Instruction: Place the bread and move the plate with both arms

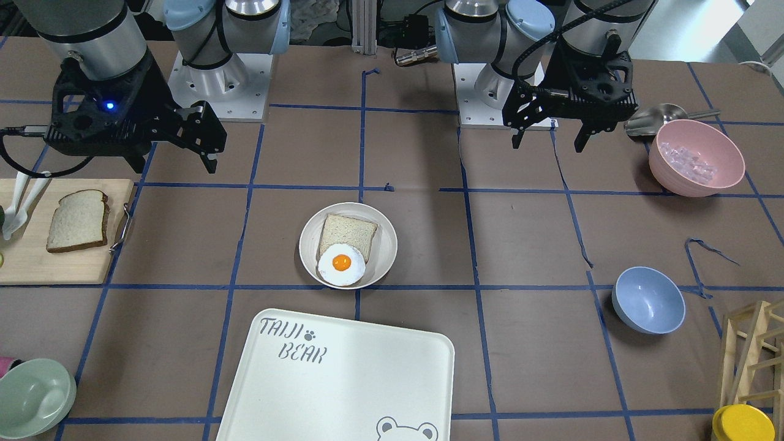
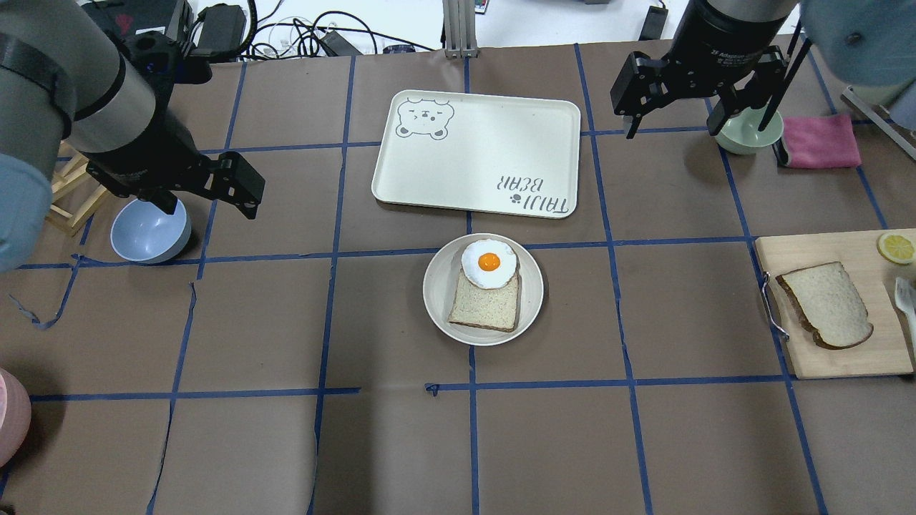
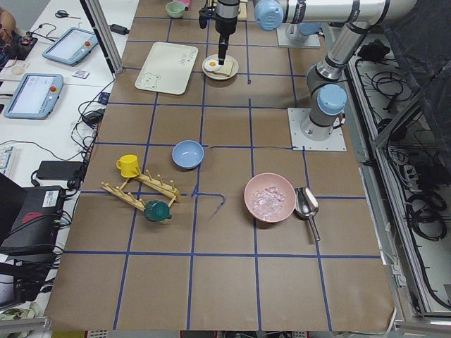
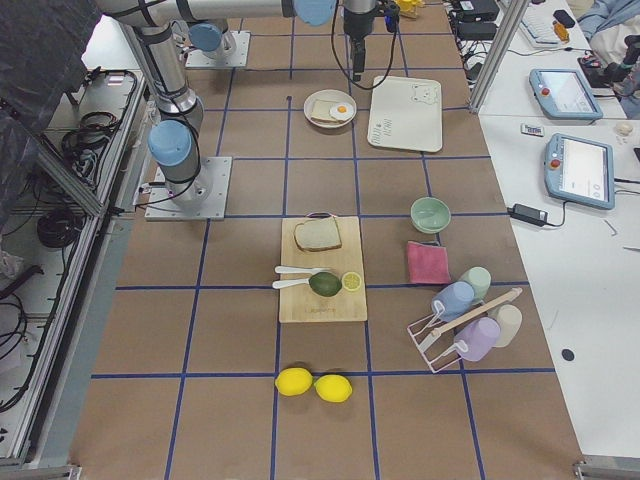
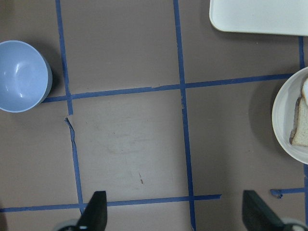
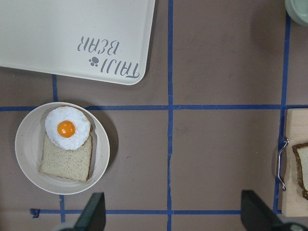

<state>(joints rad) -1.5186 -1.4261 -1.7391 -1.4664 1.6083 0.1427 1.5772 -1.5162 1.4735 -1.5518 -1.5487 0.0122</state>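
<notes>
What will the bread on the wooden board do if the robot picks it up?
The bread is a thin flat slice, so it will probably droop and feel light. Its soft-looking crumb may squash if pinched hard. Lying flat, it shouldn't roll.

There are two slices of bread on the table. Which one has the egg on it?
The squarish slice on the round white plate, mid-table: a fried egg overlaps one end. The dark-crusted slice lies bare on the wooden board.
</notes>
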